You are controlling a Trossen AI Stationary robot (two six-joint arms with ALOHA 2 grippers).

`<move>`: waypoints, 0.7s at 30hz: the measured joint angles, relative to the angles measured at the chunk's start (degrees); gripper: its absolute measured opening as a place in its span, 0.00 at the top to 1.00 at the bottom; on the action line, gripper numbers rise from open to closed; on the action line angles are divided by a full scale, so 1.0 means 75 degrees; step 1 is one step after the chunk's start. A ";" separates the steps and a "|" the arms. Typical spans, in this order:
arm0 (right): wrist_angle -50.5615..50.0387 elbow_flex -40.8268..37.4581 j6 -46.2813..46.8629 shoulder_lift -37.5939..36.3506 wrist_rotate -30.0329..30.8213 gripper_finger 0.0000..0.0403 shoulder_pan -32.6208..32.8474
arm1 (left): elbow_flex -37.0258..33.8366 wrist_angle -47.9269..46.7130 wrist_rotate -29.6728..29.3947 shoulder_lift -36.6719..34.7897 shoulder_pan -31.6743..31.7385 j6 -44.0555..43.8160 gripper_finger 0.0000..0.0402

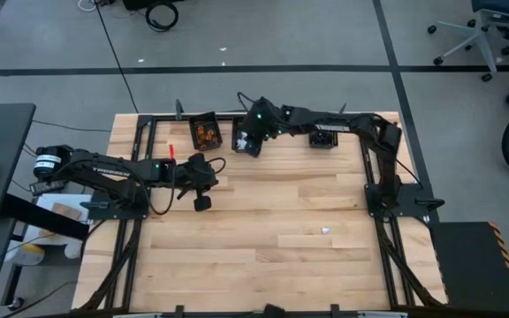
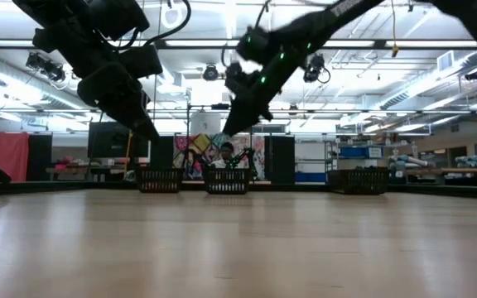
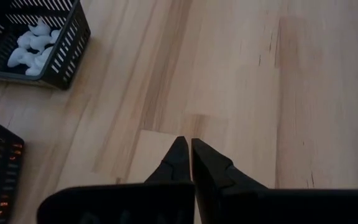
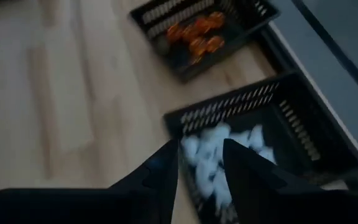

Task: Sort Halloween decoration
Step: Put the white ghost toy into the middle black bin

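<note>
Three small black bins stand along the table's far edge. One [image 1: 206,132] holds orange trinkets [image 4: 197,31], the middle one [image 1: 246,140] holds white trinkets [image 4: 219,155], and the third [image 1: 322,137] is dark inside. One white trinket [image 1: 325,230] lies alone on the table toward the near right. My right gripper [image 4: 201,155] hangs open over the middle bin, above the white pieces. My left gripper [image 3: 190,149] is shut and holds nothing. It hovers over bare wood left of centre [image 1: 201,201], nearer than the bins.
A black frame rail [image 1: 281,117] runs behind the bins along the far edge. The arm bases [image 1: 113,208] [image 1: 396,205] stand at the left and right sides. The wide wooden surface [image 1: 263,256] in the middle and near part bears only the lone white trinket.
</note>
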 joint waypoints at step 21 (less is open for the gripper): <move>0.2501 -0.6876 0.2306 -0.4811 0.2283 0.67 0.3734 | 0.0001 0.1775 -0.0011 0.0000 0.0000 0.1635 1.00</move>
